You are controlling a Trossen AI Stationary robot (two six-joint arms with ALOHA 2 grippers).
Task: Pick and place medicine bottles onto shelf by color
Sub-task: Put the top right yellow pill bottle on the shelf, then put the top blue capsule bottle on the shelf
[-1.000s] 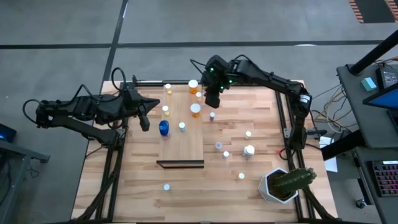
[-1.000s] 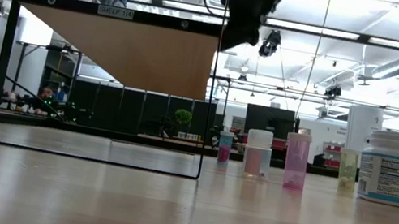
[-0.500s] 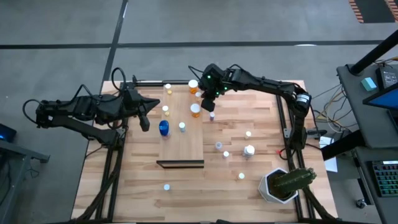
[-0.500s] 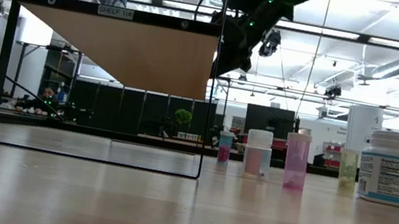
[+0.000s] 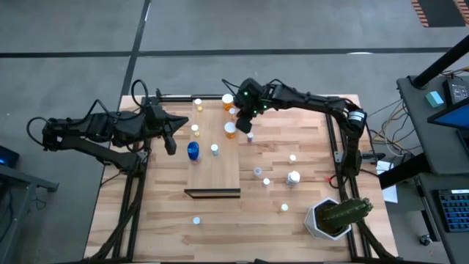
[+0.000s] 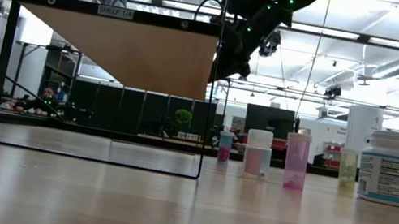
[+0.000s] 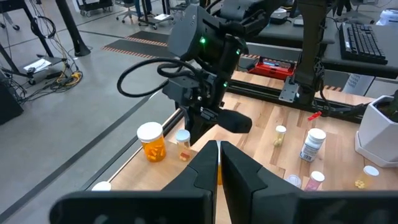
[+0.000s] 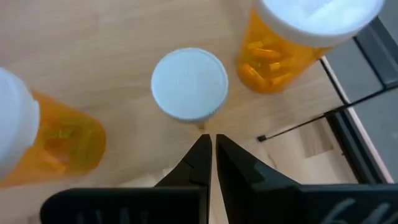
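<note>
The shelf (image 5: 216, 169) is a pale board raised above the tabletop on a black frame. On it stand several white-capped medicine bottles: orange ones (image 5: 228, 100) (image 5: 230, 130), a blue one (image 5: 193, 151) and small ones (image 5: 214, 149). My right gripper (image 5: 245, 123) is shut and empty, tipped, above the shelf's far right part. In its wrist view the shut gripper (image 8: 210, 148) points down beside a small white-capped bottle (image 8: 189, 84), between two orange bottles (image 8: 298, 37) (image 8: 43, 134). My left gripper (image 5: 170, 144) waits, shut and empty, at the shelf's left side.
Loose small bottles (image 5: 257, 171) (image 5: 292, 158) (image 5: 284, 208) and a larger white bottle (image 5: 294, 177) stand on the table right of the shelf, and one (image 5: 196, 219) stands near the front. A white pot with a cactus (image 5: 330, 216) is at the near right corner. Black frame rails (image 5: 333, 139) run along the sides.
My right gripper has gone a little toward the table's left and near edges and downward, toward the orange bottles at the shelf's far right part. The bottles have stayed where they were.
</note>
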